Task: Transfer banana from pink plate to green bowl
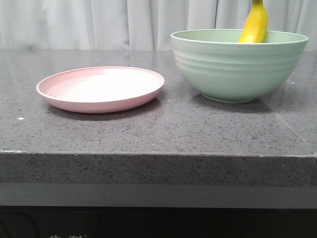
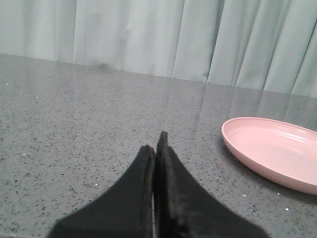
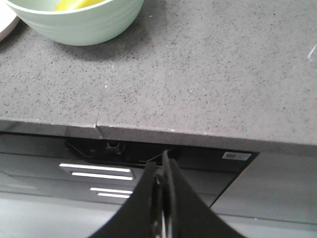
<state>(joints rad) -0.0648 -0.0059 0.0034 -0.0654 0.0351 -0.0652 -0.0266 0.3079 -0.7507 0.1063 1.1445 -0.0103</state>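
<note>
Grey speckled countertop (image 1: 148, 134), curtain behind. The banana (image 1: 254, 25) stands inside the green bowl (image 1: 237, 69); the pink plate (image 1: 99, 89) is bare — transfer appears complete. Left gripper (image 2: 156, 158) and right gripper (image 3: 161, 171) — both closed, holding nothing.

the left claw (image 2: 156, 148) has two matte black fingers, broad at the base and narrowing to blunt tips, with a slightly rough, dusty surface. the right claw (image 3: 161, 166) has the same black tapered fingers, with a thin pale strip along the seam between them.
</note>
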